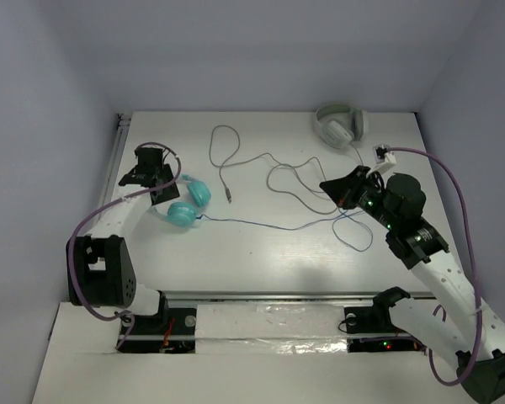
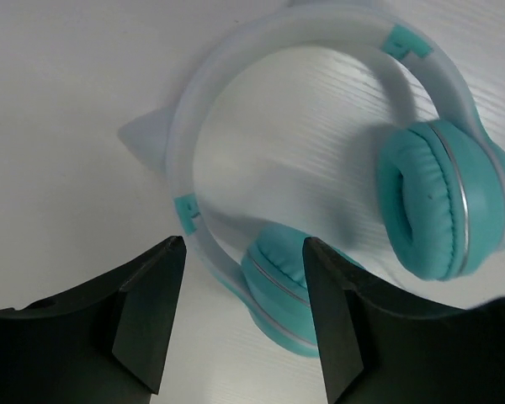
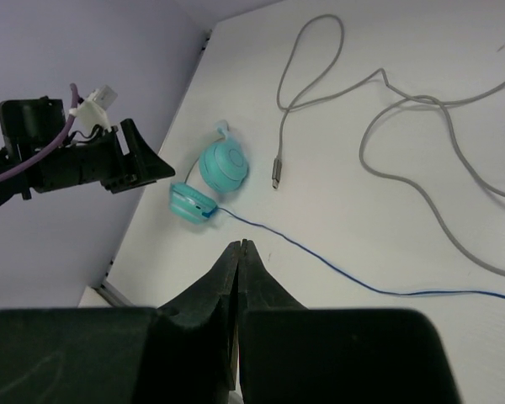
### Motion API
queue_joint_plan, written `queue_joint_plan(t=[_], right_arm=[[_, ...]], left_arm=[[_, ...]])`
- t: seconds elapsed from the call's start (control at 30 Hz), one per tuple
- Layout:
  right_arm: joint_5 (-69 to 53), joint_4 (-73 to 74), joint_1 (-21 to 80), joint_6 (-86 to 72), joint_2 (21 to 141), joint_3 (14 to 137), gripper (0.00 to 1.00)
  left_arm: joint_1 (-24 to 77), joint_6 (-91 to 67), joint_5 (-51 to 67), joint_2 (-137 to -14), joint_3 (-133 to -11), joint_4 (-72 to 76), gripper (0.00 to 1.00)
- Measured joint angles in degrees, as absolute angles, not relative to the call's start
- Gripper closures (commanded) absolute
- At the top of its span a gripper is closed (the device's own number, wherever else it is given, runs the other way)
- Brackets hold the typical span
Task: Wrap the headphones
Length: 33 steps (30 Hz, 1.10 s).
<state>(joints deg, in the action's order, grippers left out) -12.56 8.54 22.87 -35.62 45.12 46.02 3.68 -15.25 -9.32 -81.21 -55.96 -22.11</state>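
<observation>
While the left pincer (image 2: 244, 252) hangs open just above the headphones (image 2: 442, 210) near the left edge of the tabletop (image 1: 261, 261), the right pincer (image 3: 240, 246) is closed toward the right edge, the blue cable (image 1: 265, 225) stretching between.

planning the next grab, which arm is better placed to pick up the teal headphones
Left. The left gripper hangs open right over the white headband of the headphones. The right gripper is shut, far across the table.
</observation>
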Motion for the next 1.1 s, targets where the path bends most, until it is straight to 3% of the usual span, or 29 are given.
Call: queue_joint_plan(t=[0.43, 0.83, 1.0, 1.03, 1.1], right_arm=[[-12.2, 8.1, 24.3, -35.5, 45.6, 46.0, 1.0], [-12.2, 8.1, 24.4, -35.4, 46.6, 46.0, 1.0], [-12.5, 8.1, 24.4, -35.4, 46.6, 46.2, 1.0], [-12.5, 8.1, 24.4, -35.4, 46.6, 46.3, 1.0], [-12.5, 8.1, 24.4, -35.4, 46.7, 46.4, 1.0]], left_arm=[[0.4, -12.4, -11.5, -98.6, -69.5, -19.9, 0.39], [0.4, -10.6, -15.0, -106.1, -71.7, -18.6, 0.4], [0.4, -10.3, -16.7, -108.7, -71.7, -17.4, 0.49], [0.4, -10.2, -16.7, -109.2, -71.7, -17.3, 0.59], [0.4, -9.8, -17.0, -109.5, -71.8, -16.8, 0.7]])
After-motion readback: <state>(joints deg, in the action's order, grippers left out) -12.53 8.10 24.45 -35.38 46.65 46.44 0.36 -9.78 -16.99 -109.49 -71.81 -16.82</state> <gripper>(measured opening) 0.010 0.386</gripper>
